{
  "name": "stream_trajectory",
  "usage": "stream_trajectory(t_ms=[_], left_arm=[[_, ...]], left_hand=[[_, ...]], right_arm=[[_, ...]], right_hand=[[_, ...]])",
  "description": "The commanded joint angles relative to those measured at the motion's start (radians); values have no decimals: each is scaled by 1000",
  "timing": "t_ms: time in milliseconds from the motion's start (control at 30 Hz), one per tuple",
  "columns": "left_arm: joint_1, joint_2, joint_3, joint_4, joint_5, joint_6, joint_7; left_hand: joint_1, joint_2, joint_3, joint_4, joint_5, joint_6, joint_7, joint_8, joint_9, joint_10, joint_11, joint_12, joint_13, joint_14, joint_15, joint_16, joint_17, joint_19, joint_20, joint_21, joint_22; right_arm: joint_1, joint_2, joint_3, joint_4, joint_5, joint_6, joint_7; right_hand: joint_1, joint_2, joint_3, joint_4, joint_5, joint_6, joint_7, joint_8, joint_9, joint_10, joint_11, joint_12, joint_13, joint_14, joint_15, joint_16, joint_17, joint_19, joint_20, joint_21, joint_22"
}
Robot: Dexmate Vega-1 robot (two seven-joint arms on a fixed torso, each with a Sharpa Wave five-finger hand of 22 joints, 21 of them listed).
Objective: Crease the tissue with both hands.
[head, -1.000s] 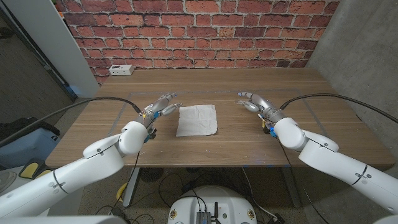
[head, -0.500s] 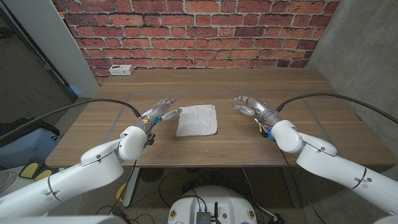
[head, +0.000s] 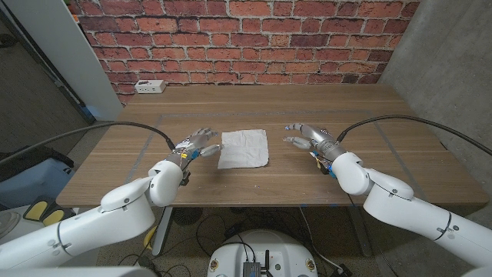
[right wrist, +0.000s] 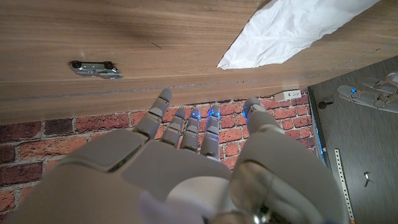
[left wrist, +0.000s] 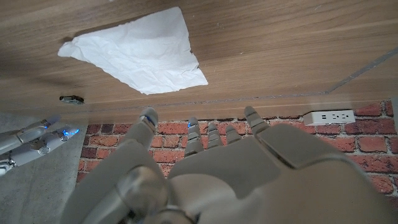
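Both hands are closing in on the tissue (head: 244,148) from either side compared with a second ago, the arms drawing nearer the table's front edge. Left hand (head: 195,144) is hovering just beside the tissue's left edge, fingers spread and holding nothing; right hand (head: 310,137) is standing a little further off to the right, fingers likewise spread and empty. Tissue is lying flat near the middle of the wooden table (head: 384,154), wrinkled, touched by neither hand.

Judgement: the sheet is looking very light, limp and easily torn or dragged; pressing down on it near its two side edges is likely safer than pinching. Room for moving is appearing ample: bare wood is surrounding the tissue on all sides. Further back, a white power strip (head: 149,87) is sitting at the far left corner by the brick wall (head: 246,38), well apart from the work
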Motion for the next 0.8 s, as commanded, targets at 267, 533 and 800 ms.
stream_trajectory(t_ms=[267, 533, 800], left_arm=[[-190, 24, 240, -49, 229, 224, -201], [-255, 13, 329, -45, 344, 280, -296], [-291, 2, 371, -27, 407, 294, -391]], left_hand=[[111, -3, 23, -41, 1, 110, 6, 32, 6, 32, 0, 9, 1, 31, 13, 12, 2, 61, 6, 9, -3], [152, -17, 25, -45, -1, 139, 2, 36, 7, 38, -3, 8, 1, 46, 13, 11, 2, 84, 0, 10, -4], [196, -57, 14, -46, 4, 182, -37, 44, 8, 29, -2, 1, 2, 45, 17, 7, 3, 88, -1, 1, -4]], right_arm=[[32, 6, -59, -45, -91, -107, 97], [73, 10, -94, -61, -113, -181, 171], [93, 9, -107, -79, -109, -217, 208]], right_hand=[[106, -35, 22, -6, -8, 89, -3, 22, 3, 46, -13, 4, 2, 39, -13, 1, -1, 40, 1, -1, 1], [179, -55, 31, -9, -7, 126, -14, 24, 3, 61, -26, 2, 1, 47, -19, -3, -1, 46, -2, -7, 1], [232, -76, 34, -10, -3, 141, -22, 23, 4, 56, -33, -4, 1, 39, -23, -9, 0, 48, -5, -12, 1]])
